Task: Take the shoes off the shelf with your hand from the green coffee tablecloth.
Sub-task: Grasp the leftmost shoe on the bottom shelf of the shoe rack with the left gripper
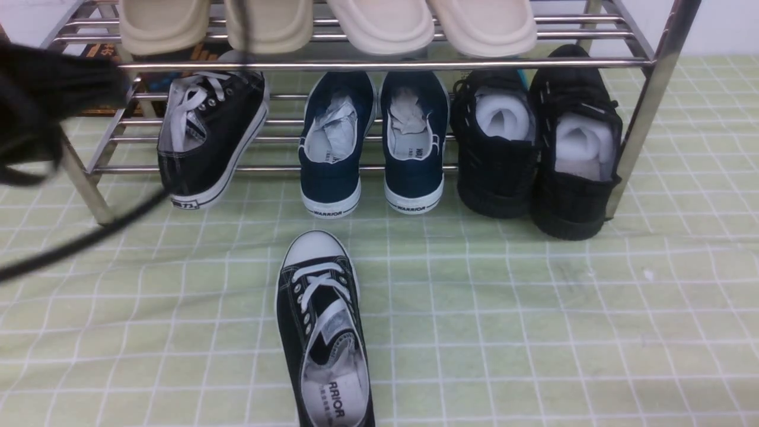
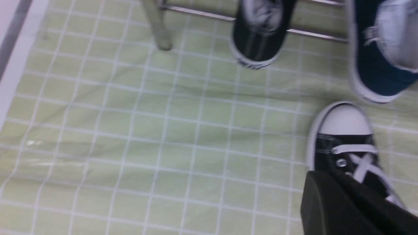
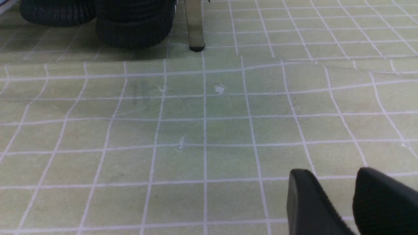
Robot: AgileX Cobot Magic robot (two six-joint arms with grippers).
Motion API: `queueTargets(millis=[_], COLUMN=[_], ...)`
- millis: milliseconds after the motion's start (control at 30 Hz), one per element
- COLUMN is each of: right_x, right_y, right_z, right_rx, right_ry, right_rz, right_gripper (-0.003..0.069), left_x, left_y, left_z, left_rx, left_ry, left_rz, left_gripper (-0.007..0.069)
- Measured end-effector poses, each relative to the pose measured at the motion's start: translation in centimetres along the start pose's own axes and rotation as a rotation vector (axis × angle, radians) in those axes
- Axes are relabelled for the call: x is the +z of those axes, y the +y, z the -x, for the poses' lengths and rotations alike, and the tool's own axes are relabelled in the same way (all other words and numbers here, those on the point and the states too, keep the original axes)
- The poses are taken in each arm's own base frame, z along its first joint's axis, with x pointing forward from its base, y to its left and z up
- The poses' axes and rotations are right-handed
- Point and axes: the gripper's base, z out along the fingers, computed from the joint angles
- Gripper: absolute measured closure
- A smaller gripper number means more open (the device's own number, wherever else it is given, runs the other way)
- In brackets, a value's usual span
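Left gripper is shown closed, with nothing held. One sneaker is laid on the green cloth, toe toward the shelf. The second sneaker is seated tilted on the lower tier at the left, heel toward the robot, long axis front to back. It lies just right of the left arm, judged the nearer one. The right gripper is held slightly parted over bare cloth.

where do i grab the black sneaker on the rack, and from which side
Pinch the heel rim of the black sneaker, coming from the front: its heel hangs out past the front bar of the rack, opening facing front, toe inside.
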Motion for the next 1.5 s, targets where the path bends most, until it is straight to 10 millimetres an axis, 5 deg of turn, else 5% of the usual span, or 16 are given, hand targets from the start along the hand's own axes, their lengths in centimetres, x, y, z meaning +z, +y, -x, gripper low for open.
queueTargets(millis=[200, 467, 600, 733, 967, 1333, 1433, 1500], right_x=[0.0, 0.0, 0.0, 0.0, 0.0, 0.0, 0.0, 0.0], right_y=[0.0, 0.0, 0.0, 0.0, 0.0, 0.0, 0.0, 0.0], right_z=[0.0, 0.0, 0.0, 0.0, 0.0, 0.0, 0.0, 0.0], right_rx=[0.0, 0.0, 0.0, 0.0, 0.0, 0.0, 0.0, 0.0], right_ry=[0.0, 0.0, 0.0, 0.0, 0.0, 0.0, 0.0, 0.0], right_rz=[0.0, 0.0, 0.0, 0.0, 0.0, 0.0, 0.0, 0.0], right_gripper=[0.0419, 0.0419, 0.0419, 0.0419, 0.0419, 0.0419, 0.0419, 0.0419], left_x=[4.5, 11.1, 14.5, 18.1, 22.6, 27.8, 28.4, 28.5], left_y=[3.9, 4.1, 3.5, 3.3, 2.9, 2.7, 2.6, 2.6], left_z=[0.3, 2.4, 3.1, 3.8, 4.2, 3.5, 3.5, 3.4], left_rx=[-0.125, -0.247, -0.261, -0.264, -0.283, -0.339, -0.353, -0.358], left_ry=[0.195, 0.182, 0.161, 0.103, 0.036, 0.004, -0.003, -0.001], left_rz=[0.049, -0.039, -0.07, -0.082, -0.099, -0.117, -0.121, -0.122], left_gripper=[0.0615, 0.0578, 0.0483, 0.0306, 0.0195, 0.0238, 0.0289, 0.0397])
